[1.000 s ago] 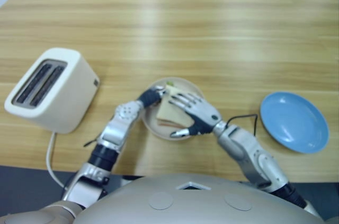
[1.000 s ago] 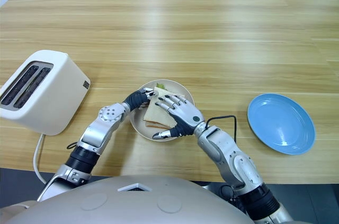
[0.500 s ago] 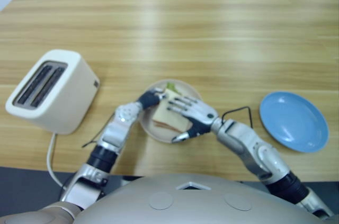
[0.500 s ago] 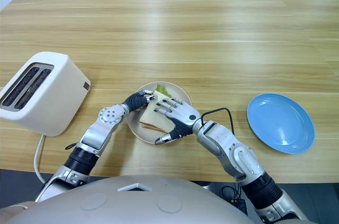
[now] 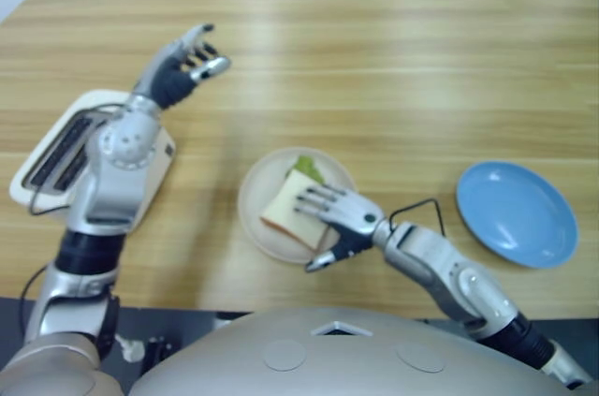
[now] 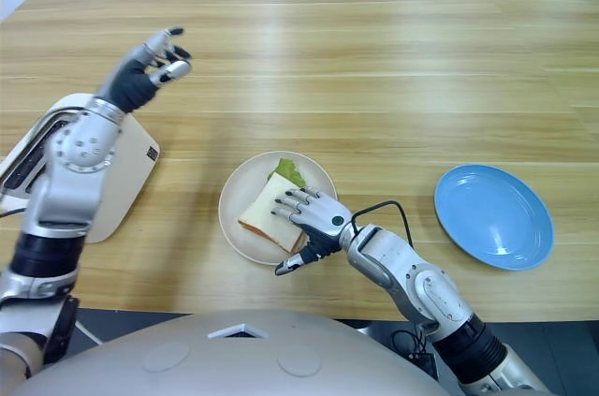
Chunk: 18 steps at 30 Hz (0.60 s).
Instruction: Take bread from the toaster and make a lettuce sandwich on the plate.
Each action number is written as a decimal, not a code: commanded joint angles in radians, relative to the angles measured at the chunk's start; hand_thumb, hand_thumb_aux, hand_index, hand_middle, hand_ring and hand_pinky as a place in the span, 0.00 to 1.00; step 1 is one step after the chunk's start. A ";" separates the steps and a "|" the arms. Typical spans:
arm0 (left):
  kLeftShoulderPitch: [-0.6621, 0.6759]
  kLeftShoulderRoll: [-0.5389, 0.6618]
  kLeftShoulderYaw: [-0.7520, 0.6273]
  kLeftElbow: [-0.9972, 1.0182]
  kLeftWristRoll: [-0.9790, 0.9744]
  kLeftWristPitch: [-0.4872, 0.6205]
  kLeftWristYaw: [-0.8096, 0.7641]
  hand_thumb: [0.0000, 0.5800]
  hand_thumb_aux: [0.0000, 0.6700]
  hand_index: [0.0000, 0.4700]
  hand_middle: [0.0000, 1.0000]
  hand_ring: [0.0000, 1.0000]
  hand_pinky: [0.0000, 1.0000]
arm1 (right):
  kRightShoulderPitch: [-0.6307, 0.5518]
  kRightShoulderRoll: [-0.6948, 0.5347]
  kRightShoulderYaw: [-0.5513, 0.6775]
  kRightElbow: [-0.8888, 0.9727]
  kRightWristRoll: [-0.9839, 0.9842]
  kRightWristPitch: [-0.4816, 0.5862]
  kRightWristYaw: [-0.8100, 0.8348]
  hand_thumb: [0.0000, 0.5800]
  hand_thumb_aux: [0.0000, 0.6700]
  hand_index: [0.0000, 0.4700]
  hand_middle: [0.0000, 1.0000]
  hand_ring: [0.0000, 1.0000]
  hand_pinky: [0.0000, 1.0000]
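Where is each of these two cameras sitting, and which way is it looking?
Left eye view: on the head, looking forward and down at the table; left hand raised by the toaster, right hand on the sandwich.
Right eye view: just to its right, facing the same way; both hands and arms again.
Shared: the whole scene, plate and blue plate included.

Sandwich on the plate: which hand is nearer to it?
Right. The right hand lies on the sandwich; the left hand hangs in the air near the toaster, well apart.
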 commanded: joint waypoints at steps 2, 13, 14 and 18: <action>0.131 0.004 0.033 -0.053 -0.076 -0.011 -0.085 0.00 0.00 0.00 0.00 0.00 0.00 | 0.032 0.027 -0.118 -0.044 0.156 0.012 -0.057 0.00 0.00 0.00 0.00 0.00 0.00; 0.331 -0.010 0.195 -0.123 -0.369 -0.040 -0.232 0.00 0.00 0.00 0.00 0.00 0.00 | 0.111 0.064 -0.657 -0.391 0.792 0.133 0.004 0.00 0.00 0.00 0.00 0.00 0.00; 0.339 0.000 0.198 -0.126 -0.380 -0.045 -0.251 0.00 0.00 0.00 0.00 0.00 0.00 | 0.126 0.063 -0.673 -0.409 0.829 0.144 0.020 0.00 0.00 0.00 0.00 0.00 0.00; 0.395 0.066 0.178 -0.117 -0.384 -0.099 -0.349 0.00 0.00 0.00 0.00 0.00 0.00 | 0.227 0.034 -0.675 -0.464 0.909 0.189 0.113 0.00 0.00 0.00 0.00 0.00 0.00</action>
